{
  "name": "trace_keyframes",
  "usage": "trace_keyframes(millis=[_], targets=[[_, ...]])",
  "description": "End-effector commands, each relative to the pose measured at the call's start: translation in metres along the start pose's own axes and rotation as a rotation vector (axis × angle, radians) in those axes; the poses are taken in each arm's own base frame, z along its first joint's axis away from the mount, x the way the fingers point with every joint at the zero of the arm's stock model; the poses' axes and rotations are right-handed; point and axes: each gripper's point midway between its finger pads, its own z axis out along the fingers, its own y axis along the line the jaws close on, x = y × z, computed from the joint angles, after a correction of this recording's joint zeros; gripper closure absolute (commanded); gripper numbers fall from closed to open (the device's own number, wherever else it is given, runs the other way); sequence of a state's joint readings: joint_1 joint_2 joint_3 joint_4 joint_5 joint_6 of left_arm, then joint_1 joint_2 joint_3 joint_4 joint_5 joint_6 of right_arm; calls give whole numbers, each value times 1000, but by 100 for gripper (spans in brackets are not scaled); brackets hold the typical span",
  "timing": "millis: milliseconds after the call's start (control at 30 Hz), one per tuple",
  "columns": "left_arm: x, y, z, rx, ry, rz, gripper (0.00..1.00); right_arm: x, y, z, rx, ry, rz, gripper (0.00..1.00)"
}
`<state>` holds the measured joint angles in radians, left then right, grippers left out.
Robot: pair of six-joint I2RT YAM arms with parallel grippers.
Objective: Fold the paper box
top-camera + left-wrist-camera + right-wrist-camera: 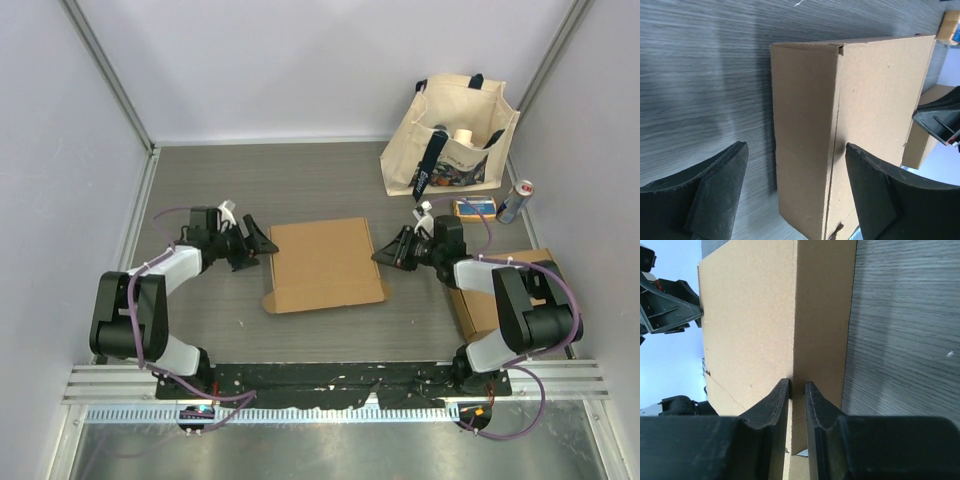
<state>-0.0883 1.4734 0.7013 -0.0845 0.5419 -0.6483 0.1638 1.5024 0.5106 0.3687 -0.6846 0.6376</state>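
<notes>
Paper box (325, 262), mid-counter: probably light, stiff cardboard, best taken at thin edges. Right tool (797, 388) pinches one edge; left tool (263, 242) spread wide.

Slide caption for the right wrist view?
Right gripper pinching the paper box by its side wall on the grey table.

Paper box (323, 264): brown card, matt, finely fibrous, with raw-cut edges and pressed score lines. It lies on a table (300, 180) of grey wood-grain laminate, smooth with a faint sheen. Fingers (715, 195) of the left gripper (796, 152) and of the right gripper (797, 387), at either end of the box, are black, matt and slightly grainy; plastic or rubber, cannot tell. Behind and to the right of the box are a tote bag (455, 150) of cream woven cloth and a can (515, 202) of glossy metal; on the box's near side is a rail (110, 384) of bare, dull-bright metal.
</notes>
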Motion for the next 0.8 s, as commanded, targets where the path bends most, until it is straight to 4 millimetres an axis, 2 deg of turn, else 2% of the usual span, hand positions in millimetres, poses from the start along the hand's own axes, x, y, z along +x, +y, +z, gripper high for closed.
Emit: trace_keyframes(millis=[0, 200, 300, 367, 533, 567, 600, 667, 733, 767], targets=[[-9, -31, 1, 175, -4, 36, 18, 23, -44, -1, 119, 34, 102, 78], [4, -46, 1, 250, -1, 18, 18, 20, -53, 0, 147, 31, 121, 80], [13, -45, -4, 259, -5, -29, 17, 18, -61, -1, 175, 23, 139, 80], [17, -38, -7, 221, -16, -32, 16, 17, -65, -3, 190, 14, 145, 80], [21, -33, -21, 179, -86, -14, 14, 17, -70, -3, 205, 13, 167, 80], [18, -40, -22, 219, -104, 1, 13, 16, -70, -3, 200, 15, 165, 80], [27, -40, -19, 236, -85, -35, 13, 17, -69, -3, 198, 14, 164, 80], [33, -58, -17, 326, -69, -11, 13, 16, -69, -3, 197, 13, 160, 80], [42, -63, -9, 341, -30, -41, 14, 17, -70, -2, 201, 18, 161, 80], [46, -73, -7, 376, -26, -16, 14, 16, -70, -2, 200, 18, 160, 80]])
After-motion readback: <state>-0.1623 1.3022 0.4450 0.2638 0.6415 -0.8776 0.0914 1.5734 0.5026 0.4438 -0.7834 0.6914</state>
